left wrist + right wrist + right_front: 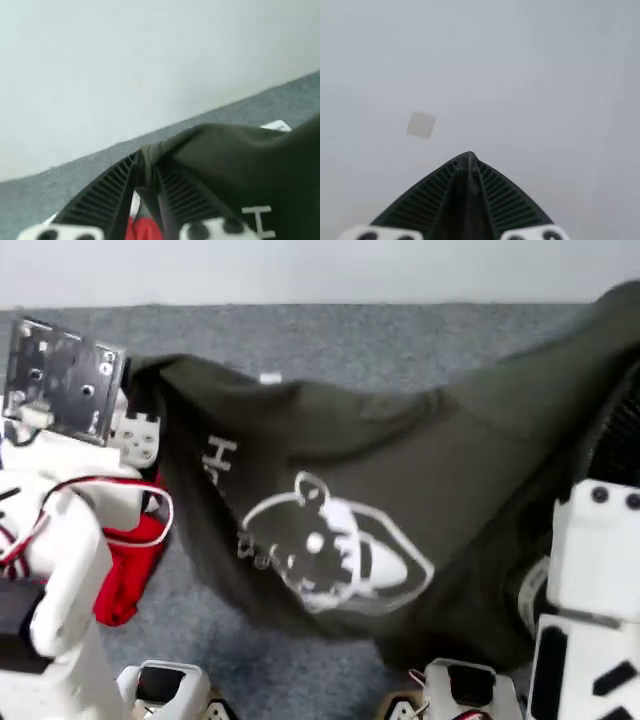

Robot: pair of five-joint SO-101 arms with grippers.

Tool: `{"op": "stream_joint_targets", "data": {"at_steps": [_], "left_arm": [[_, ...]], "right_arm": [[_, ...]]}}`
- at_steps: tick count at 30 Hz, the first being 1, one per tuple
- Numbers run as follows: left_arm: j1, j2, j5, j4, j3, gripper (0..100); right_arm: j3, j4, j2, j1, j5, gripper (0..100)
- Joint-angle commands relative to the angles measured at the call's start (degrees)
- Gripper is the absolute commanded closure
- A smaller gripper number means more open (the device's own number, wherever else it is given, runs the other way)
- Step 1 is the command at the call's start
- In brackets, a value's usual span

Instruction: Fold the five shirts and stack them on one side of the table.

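Where it sags nearest the arm bases, the dark green shirt (400, 470) hangs in the air over the grey tabletop (350, 340), stretched from one arm to the other with its white printed figure (330, 550) facing upward. Handling, by judgement: light, limp knit cloth, not fragile, and it will droop and crease wherever it is unsupported. It is best held at corners or a seam, two points well apart, so the panel stays taut. Beside it, low under the left arm: a red shirt (135, 550), bunched on the tabletop, partly under the green one's edge. It is likely to catch or be covered if the green shirt comes down there. Left pincer (145, 156): pressed together, pinching a folded edge of the green shirt, with a small white label (275, 125) on the tabletop beyond. Right pincer (470, 159): pressed together and raised, with a dark strip between its jaws that looks like the same shirt's far corner. Behind these: bare grey tabletop under the cloth, judged room enough to lay it flat. Farthest: the pale wall (300, 270), bearing a small square patch (421, 124).
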Motion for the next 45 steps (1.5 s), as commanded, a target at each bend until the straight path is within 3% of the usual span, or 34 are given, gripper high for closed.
{"op": "stream_joint_targets", "data": {"at_steps": [1, 7, 28, 35, 40, 45], "left_arm": [[0.0, 0.09, -0.09, -0.88, -0.31, 98], [-0.35, 0.09, -0.09, 4.66, -0.04, 98], [-0.44, -4.04, -0.35, 6.51, -3.47, 98], [-0.44, -4.13, -0.44, -0.97, 9.71, 98], [-0.53, -4.04, -0.53, -12.13, 22.55, 98], [-3.78, -2.11, -0.53, -24.0, 31.43, 98]], "right_arm": [[-2.2, 1.45, 1.54, 0.84, -0.26, 98.9], [-2.11, 9.54, 1.8, 0.75, -0.26, 98.9], [-2.81, 9.63, -1.19, 0.84, 3.25, 98.9], [4.66, 9.54, 6.46, 0.57, 3.25, 98.9], [9.23, 9.27, 15.78, 0.48, 3.25, 98.9], [9.85, 2.42, 28.97, 0.48, 3.25, 98.9]]}}
